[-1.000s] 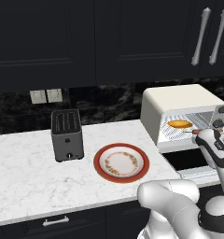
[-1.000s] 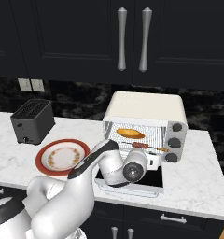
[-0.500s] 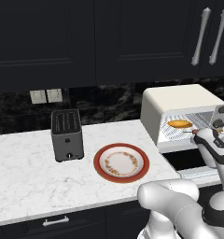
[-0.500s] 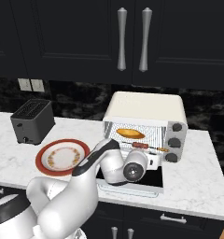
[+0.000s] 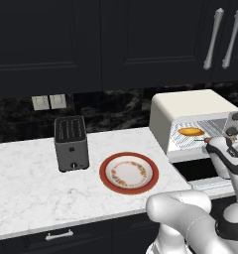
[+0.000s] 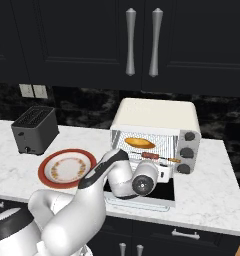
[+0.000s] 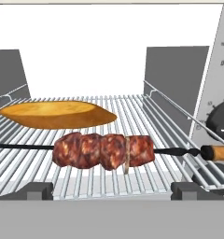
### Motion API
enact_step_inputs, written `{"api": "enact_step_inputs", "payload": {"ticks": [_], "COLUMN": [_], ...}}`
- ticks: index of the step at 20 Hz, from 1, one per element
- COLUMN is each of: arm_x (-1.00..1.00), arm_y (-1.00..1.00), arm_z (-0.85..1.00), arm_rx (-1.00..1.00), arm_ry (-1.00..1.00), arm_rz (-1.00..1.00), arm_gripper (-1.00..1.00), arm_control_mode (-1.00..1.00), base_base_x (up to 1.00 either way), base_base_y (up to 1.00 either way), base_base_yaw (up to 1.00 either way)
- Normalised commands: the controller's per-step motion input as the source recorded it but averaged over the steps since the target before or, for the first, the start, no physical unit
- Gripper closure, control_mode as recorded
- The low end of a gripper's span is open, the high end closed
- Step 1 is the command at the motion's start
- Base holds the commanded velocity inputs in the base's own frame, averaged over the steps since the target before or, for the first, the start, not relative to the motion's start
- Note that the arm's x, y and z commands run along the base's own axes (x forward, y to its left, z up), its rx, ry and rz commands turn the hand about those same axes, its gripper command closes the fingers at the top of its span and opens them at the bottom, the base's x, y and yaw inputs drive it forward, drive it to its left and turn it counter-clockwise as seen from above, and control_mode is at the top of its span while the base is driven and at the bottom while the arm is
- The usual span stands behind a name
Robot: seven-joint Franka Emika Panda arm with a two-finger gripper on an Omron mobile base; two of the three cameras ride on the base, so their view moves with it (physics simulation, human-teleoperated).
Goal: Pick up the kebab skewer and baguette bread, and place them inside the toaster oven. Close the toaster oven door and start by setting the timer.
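Observation:
The toaster oven [image 6: 157, 112] stands open on the counter, and its door [image 6: 162, 191] lies flat in front. On the wire rack the baguette bread [image 7: 53, 114] rests toward the back left. The kebab skewer [image 7: 104, 150] lies across the rack's front edge, its wooden handle to the right. My gripper [image 7: 111, 191] is open just in front of the skewer, with nothing between its fingers. From the left base view the gripper [image 5: 212, 143] sits at the oven's mouth, near the baguette [image 5: 190, 131]. The right base view shows the baguette [image 6: 139, 143] and skewer [image 6: 154, 157] inside.
A red-rimmed plate [image 5: 129, 172] sits on the white marble counter left of the oven. A dark slot toaster [image 5: 70, 143] stands farther left. Grey knobs [image 6: 184, 152] run down the oven's right side, one of them [image 7: 221, 122] close to the skewer's handle. Dark cabinets hang overhead.

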Motion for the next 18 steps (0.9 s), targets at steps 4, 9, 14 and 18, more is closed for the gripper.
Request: {"api": "enact_step_inputs", "payload": {"ticks": [4,9,14,18], "arm_x": [0.00,0.04,0.16,0.17], "arm_y": [0.00,0.00,0.00,0.00], "arm_z": [0.00,0.00,0.00,0.00], "arm_rx": [0.00,0.00,0.00,0.00], "arm_ry": [0.00,0.00,0.00,0.00], "arm_rz": [0.00,0.00,0.00,0.00], "arm_gripper": [-1.00,-1.00,-1.00,-1.00], "arm_control_mode": [-1.00,-1.00,-1.00,-1.00], "base_base_x": [0.00,0.00,0.00,0.00], "base_base_y": [0.00,0.00,0.00,0.00], "base_base_yaw": [0.00,0.00,0.00,0.00]}}
